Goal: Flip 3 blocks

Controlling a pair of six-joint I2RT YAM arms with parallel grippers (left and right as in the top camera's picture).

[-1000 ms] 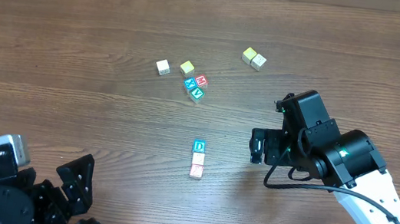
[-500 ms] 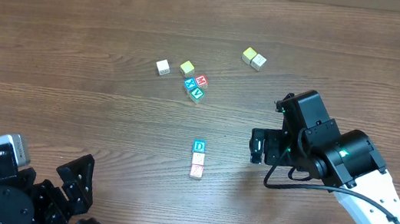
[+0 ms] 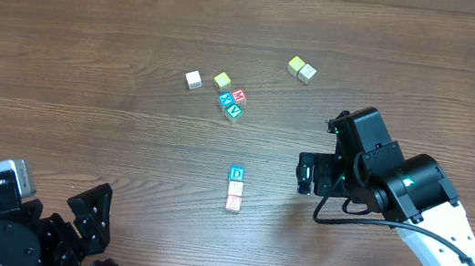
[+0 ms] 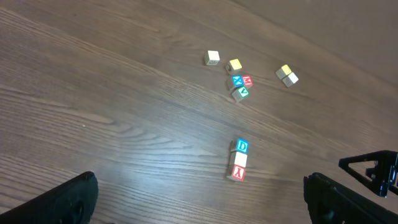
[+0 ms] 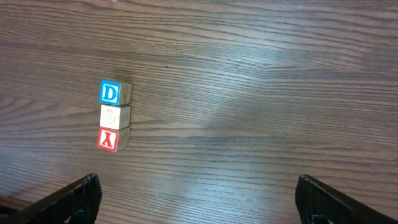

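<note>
Blocks touch in a row at lower centre, so the right gripper, spread empty like the left gripper, may knock neighbours while pinching one.

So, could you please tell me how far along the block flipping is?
Done: nothing I can confirm; the D block, plain block and red-letter block sit in one touching row. In hand: nothing; the right fingers hover open and empty beside the row, and the left fingers are open, far off. Left: apparently all three flips.
</note>
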